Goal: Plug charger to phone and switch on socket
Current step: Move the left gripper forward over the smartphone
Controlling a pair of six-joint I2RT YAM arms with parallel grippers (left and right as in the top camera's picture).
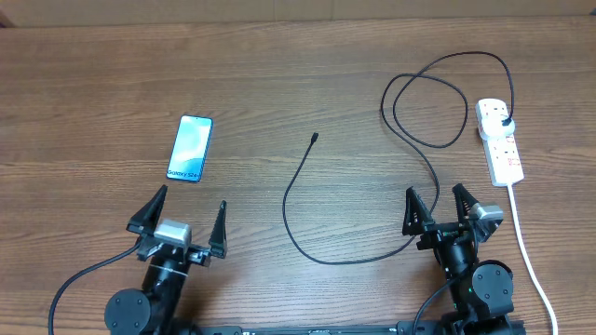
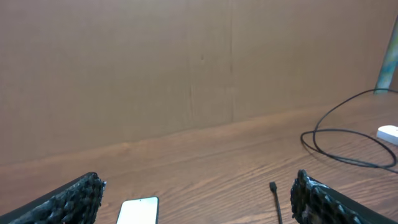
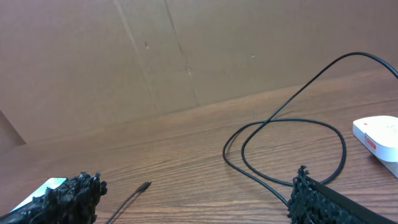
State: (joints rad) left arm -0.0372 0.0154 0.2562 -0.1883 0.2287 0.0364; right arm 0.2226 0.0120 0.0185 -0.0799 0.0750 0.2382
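Jaws stand wide and empty on the left gripper (image 1: 193, 197) and right gripper (image 1: 433, 191), nothing grasped yet: the charger (image 1: 287, 191) lies with its connector tip (image 1: 316, 139) loose, well right of the phone (image 1: 190, 148), plug apparently seated in the socket (image 1: 503, 154).

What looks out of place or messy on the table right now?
Nothing is spilled or broken. The charger sprawls in loose loops from the socket, and its connector tip lies unattached, well apart from the phone.
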